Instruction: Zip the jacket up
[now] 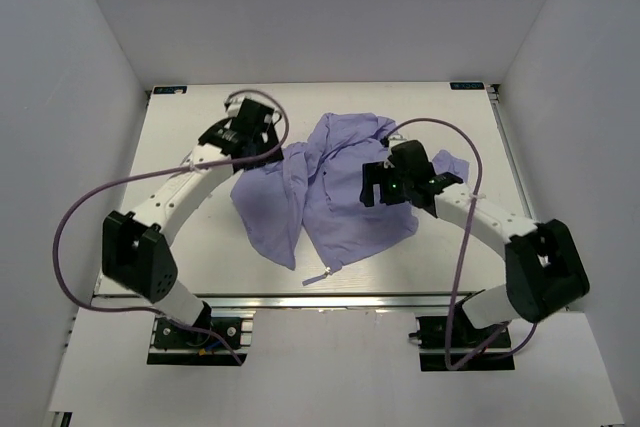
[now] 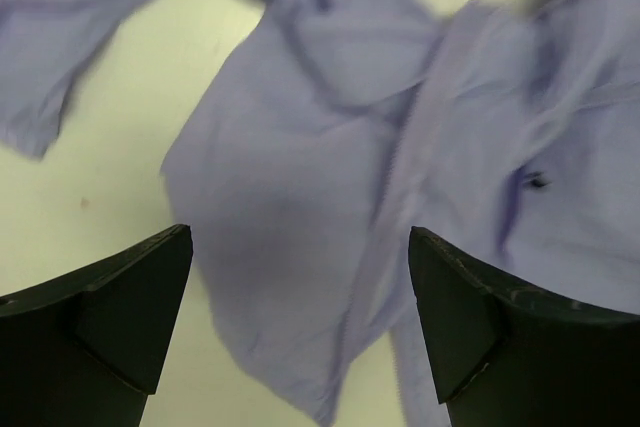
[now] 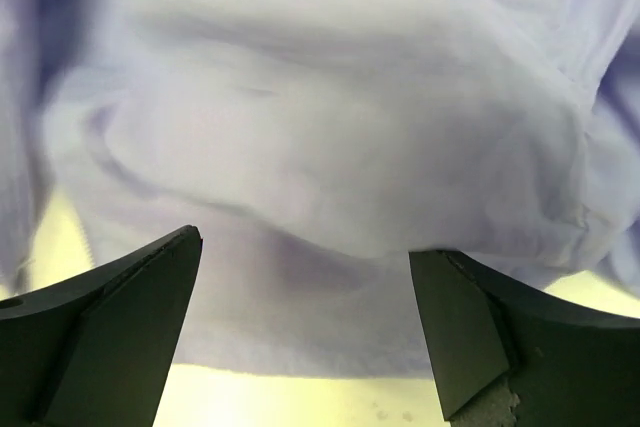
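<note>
The lavender jacket (image 1: 335, 192) lies crumpled and wrinkled in the middle of the table, its front open. A pale zipper end (image 1: 318, 277) trails toward the near edge. My left gripper (image 1: 260, 127) hovers at the jacket's far left edge, open and empty. In the left wrist view (image 2: 300, 242) its jaws stand wide apart over the jacket (image 2: 300, 177), with a line of zipper teeth (image 2: 393, 182) between them. My right gripper (image 1: 385, 185) is over the jacket's right side, open and empty. In the right wrist view (image 3: 305, 242) it hangs close above a fold of the fabric (image 3: 330, 147).
The white table (image 1: 190, 237) is walled in by white panels on three sides. An aluminium rail (image 1: 330, 299) runs along the near edge. Purple cables (image 1: 75, 212) loop out from both arms. A sleeve end (image 1: 452, 162) lies behind the right wrist.
</note>
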